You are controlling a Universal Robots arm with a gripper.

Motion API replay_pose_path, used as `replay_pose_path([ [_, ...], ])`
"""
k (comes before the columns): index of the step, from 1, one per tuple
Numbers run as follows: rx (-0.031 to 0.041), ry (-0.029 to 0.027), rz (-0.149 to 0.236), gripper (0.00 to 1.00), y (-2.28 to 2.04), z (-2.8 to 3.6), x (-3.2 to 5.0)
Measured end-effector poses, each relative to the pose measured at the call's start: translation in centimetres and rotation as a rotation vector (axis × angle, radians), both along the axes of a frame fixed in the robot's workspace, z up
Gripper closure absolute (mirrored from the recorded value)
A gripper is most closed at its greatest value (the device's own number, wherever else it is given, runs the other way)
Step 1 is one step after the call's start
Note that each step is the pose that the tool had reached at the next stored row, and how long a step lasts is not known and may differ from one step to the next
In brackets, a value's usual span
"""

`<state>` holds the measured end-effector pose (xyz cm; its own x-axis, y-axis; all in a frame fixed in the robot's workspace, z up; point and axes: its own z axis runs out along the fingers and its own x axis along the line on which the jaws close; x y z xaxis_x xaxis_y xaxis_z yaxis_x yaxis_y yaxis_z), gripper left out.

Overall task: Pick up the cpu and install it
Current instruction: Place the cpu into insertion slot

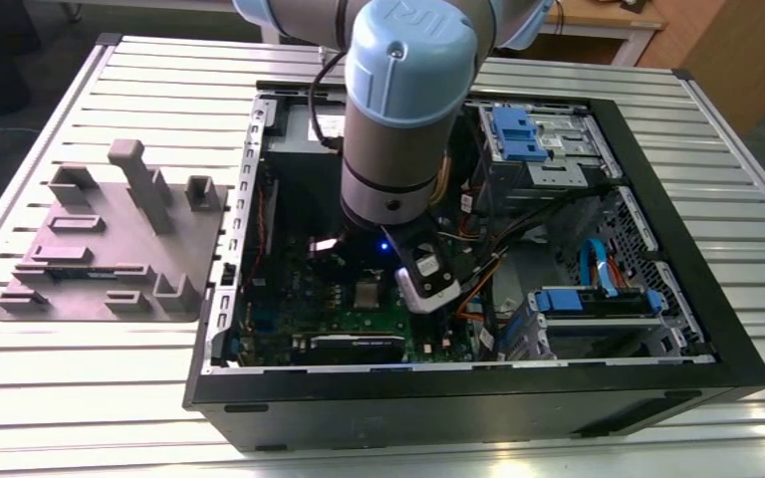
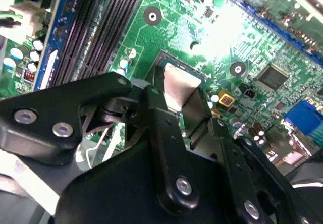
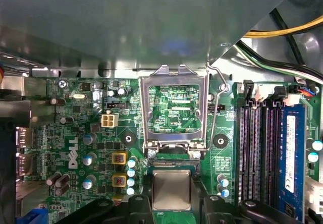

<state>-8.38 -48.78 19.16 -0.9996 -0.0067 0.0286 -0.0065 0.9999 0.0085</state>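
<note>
The computer case [image 1: 489, 398] holds the motherboard [image 3: 75, 133], with the cpu [image 3: 171, 190] socketed beneath the gripper [image 2: 179, 97]; I cannot tell its grip. The exterior view adds a tray [image 1: 117, 244] at nine o'clock.

Silver-grey cpu [image 3: 171, 190], green motherboard [image 3: 223, 161], black case [image 1: 489, 398].

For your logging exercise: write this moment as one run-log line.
arm: in case | claw: around cpu, grip unclear | cpu: at socket | socket cover: open
</note>
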Motion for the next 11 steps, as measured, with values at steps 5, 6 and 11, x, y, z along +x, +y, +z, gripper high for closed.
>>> replay_pose_path([
  [5, 0.0, 0.0005, 0.0, 0.6, 0.0, 0.0, 0.1],
  [6, 0.0001, 0.0005, 0.0, 0.6, 0.0, 0.0, 0.1],
  [11, -0.0001, 0.0005, 0.0, 0.6, 0.0, -0.01, 0.1],
])
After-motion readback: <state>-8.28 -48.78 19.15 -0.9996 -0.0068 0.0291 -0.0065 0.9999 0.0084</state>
